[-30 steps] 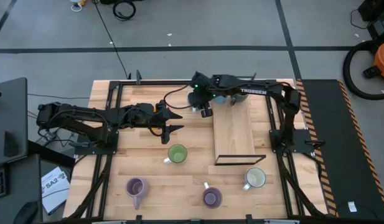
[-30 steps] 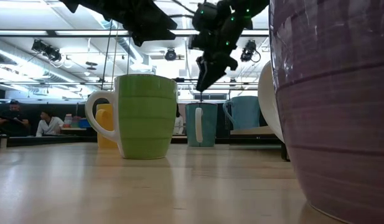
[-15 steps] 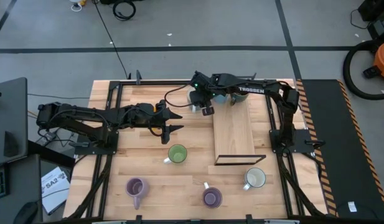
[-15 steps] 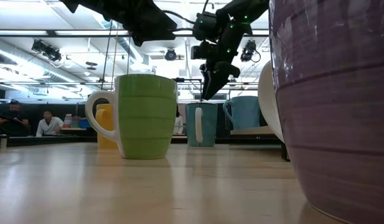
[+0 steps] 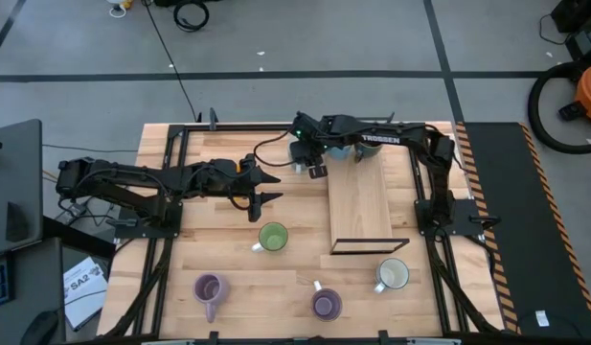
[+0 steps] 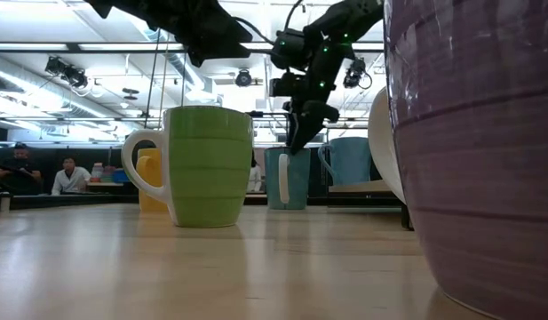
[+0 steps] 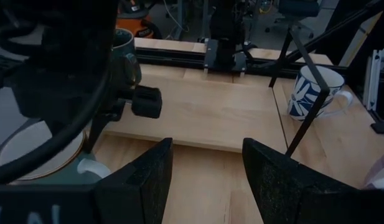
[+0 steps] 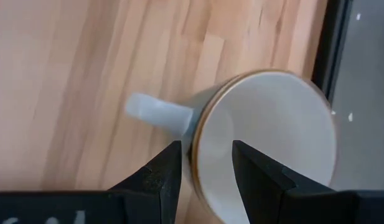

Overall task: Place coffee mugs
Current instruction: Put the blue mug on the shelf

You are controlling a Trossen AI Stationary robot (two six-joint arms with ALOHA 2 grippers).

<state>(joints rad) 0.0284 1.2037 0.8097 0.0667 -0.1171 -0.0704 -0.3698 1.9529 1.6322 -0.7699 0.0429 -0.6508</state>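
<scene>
A teal mug (image 8: 266,143) with a white inside and a white handle (image 8: 157,113) stands upright on the table near its far edge, left of the raised wooden board (image 5: 362,206). My right gripper (image 8: 204,168) hangs open just above its rim next to the handle and slants down; in the low view the right gripper (image 6: 297,142) ends just over the teal mug (image 6: 287,178). My left gripper (image 5: 268,188) waits open over the table's middle left, holding nothing. A green mug (image 5: 273,237), two purple mugs (image 5: 210,288) (image 5: 325,305) and a white mug (image 5: 393,275) stand nearer the front.
The board's black frame (image 5: 372,247) rises at its near end. A blue mug (image 6: 349,160) stands on the board's far end and a yellow mug (image 6: 147,182) behind the green one. The white mug with a blue pattern (image 7: 313,93) stands in front of the board's near end.
My right gripper has sunk toward the teal mug and tipped a little further downward, its fingers staying open. The mugs have not moved.
</scene>
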